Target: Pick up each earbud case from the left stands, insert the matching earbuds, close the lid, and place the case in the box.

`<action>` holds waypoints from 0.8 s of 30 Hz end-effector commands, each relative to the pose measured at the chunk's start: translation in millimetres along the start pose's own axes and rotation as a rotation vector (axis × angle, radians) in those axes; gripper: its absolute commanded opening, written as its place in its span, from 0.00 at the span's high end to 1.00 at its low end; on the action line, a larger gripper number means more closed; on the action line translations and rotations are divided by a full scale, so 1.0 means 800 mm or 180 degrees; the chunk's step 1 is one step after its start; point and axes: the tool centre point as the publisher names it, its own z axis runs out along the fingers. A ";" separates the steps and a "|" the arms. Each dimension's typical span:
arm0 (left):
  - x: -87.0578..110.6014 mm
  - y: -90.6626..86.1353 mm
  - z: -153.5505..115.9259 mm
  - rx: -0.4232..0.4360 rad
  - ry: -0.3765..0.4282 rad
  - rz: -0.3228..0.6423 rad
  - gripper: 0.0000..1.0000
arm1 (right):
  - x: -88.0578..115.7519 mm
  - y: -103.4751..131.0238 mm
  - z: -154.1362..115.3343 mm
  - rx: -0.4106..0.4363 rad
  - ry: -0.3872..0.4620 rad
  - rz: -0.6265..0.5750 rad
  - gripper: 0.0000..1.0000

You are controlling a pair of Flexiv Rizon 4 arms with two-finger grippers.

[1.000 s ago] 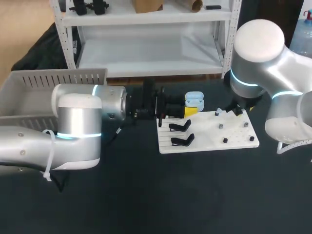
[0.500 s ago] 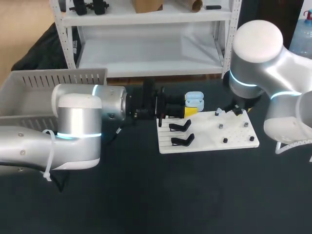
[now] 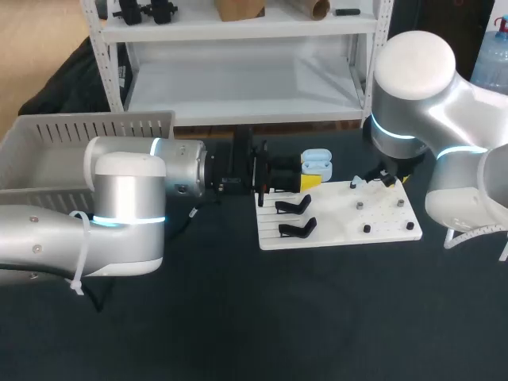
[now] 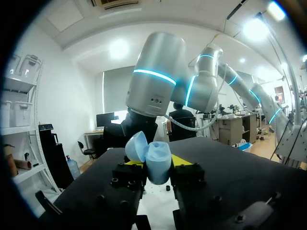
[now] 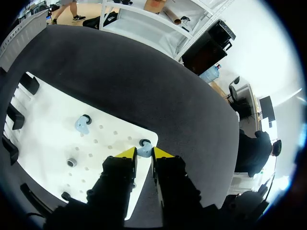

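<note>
Now: left pincer (image 4: 157, 164) clamps case (image 4: 154, 155); right pincer (image 5: 144, 155) pinches earbud (image 5: 144, 150) on board (image 5: 48, 139), dark table (image 5: 144, 81).

no text, labels, numbers or signs legible, nothing readable in any view

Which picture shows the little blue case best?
The left wrist view: the blue case sits close, lid open, between the fingers. The head view shows it small; the right wrist view misses it.
</note>
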 end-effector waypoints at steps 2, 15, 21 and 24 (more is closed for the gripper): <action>0.002 0.000 0.000 -0.0001 -0.0010 0.0005 1.00 | 0.004 -0.003 -0.018 0.0027 -0.0055 0.0075 1.00; 0.002 0.000 0.000 -0.0001 -0.0010 0.0005 1.00 | 0.017 -0.011 -0.133 0.0053 -0.0081 0.0326 1.00; 0.002 0.000 0.000 -0.0001 -0.0010 0.0005 1.00 | 0.022 0.008 -0.212 0.0112 -0.0034 0.0271 1.00; 0.002 0.000 0.000 -0.0001 -0.0010 0.0005 1.00 | 0.024 0.023 -0.243 0.0103 -0.0065 0.0260 1.00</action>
